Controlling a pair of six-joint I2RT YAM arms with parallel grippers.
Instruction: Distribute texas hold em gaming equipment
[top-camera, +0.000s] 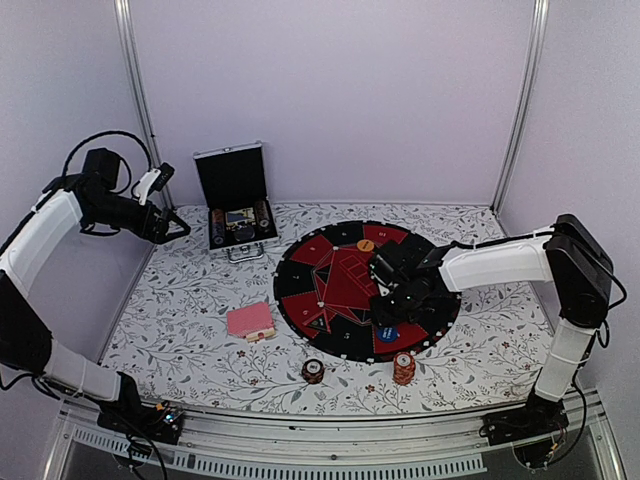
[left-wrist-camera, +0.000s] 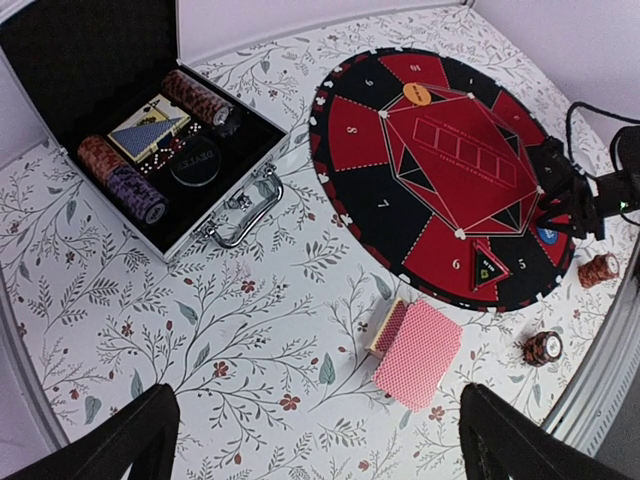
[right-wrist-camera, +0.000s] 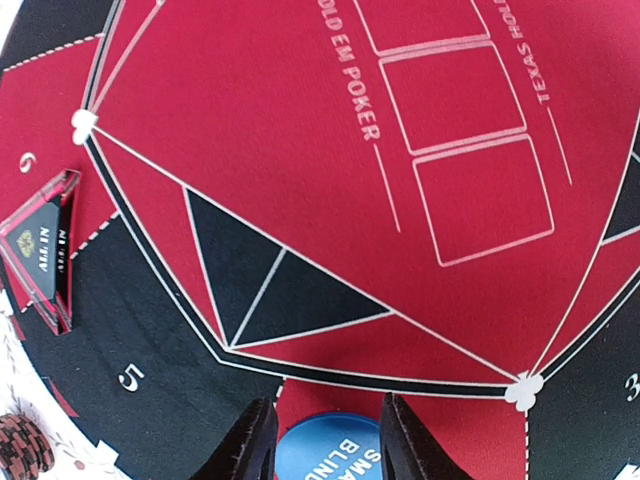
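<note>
A pink-red-backed deck of cards lies on the floral cloth left of the round mat. Near the front edge stand a dark red chip stack and an orange-red one. My right gripper is low over the mat's near side. Its fingers are parted just above a blue small-blind disc lying flat on the mat. My left gripper hangs high at the back left, open and holding nothing.
A silver-edged black case stands open at the back, with chips and cards inside. An orange disc lies on the mat's far side. A clear all-in triangle sits on the mat's segment 6.
</note>
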